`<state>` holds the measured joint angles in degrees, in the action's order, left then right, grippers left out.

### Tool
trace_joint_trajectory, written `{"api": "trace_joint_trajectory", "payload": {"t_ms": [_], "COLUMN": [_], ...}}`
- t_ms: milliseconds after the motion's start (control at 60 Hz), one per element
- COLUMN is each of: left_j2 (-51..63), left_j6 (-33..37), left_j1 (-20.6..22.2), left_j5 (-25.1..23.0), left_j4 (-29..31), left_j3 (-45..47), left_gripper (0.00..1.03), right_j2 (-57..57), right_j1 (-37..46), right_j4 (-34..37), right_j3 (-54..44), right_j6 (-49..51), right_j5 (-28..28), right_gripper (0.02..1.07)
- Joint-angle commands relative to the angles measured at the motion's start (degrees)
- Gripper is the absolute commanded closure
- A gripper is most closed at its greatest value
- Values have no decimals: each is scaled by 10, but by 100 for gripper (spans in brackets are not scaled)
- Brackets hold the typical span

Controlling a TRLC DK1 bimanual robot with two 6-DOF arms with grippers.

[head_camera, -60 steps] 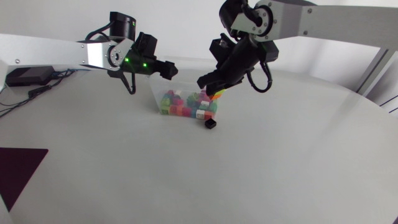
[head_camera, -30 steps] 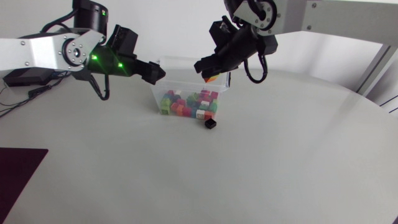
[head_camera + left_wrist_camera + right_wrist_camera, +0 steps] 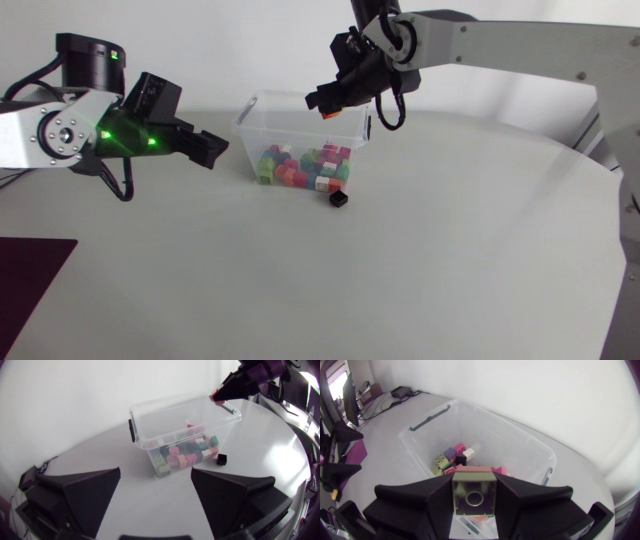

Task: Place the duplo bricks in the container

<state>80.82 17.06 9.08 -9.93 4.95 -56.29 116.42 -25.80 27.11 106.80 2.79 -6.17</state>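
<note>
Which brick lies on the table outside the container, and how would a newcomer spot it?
Find the clear container on the grey table. Close by its near corner lies a small black brick. It alone lies on the table, and is dark where the bricks inside are pink, green and red.

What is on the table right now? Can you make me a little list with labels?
Box: clear, open, standing on the table
Inside box: many coloured bricks
Outside box: one black brick on the table beside it
Right end effector: shut on a brick, above the box
Left end effector: open, empty, off to the box's side
</note>
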Motion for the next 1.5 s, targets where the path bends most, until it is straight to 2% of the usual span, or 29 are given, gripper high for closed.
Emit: {"api": "trace_joint_trajectory", "payload": {"t_ms": [0,117,183,250,283,400,500,717,933,1017,1233,1483], "left_j2": [-21,-54,-73,-100,-115,-152,-176,-216,-244,-261,-314,-353], "left_j6": [18,17,14,9,4,3,4,10,5,-21,-22,-23], "left_j1": [-1,-2,-3,-3,-3,-4,-13,-19,-16,-20,-19,-20], "left_j5": [2,1,1,2,2,7,7,7,7,7,7,8], "left_j4": [-8,-27,-35,-52,-59,-62,-64,-115,-166,-180,-194,-191], "left_j3": [29,63,80,108,123,152,171,229,289,306,350,382], "left_gripper": [5,5,5,5,5,5,5,5,5,5,5,5], "right_j2": [26,52,75,95,100,81,23,-115,-201,-220,-254,-229], "right_j1": [1,3,4,4,3,4,3,13,26,28,22,9], "right_j4": [-20,-34,-35,-36,-38,-69,-131,-199,-251,-259,-311,-356], "right_j3": [18,34,50,69,71,39,-39,-205,-355,-406,-516,-570], "right_j6": [-7,-6,-7,-7,-7,-9,-9,6,32,33,32,28], "right_j5": [1,7,17,32,42,51,67,71,71,70,71,76], "right_gripper": [72,62,50,17,6,6,6,6,6,6,6,6]}}
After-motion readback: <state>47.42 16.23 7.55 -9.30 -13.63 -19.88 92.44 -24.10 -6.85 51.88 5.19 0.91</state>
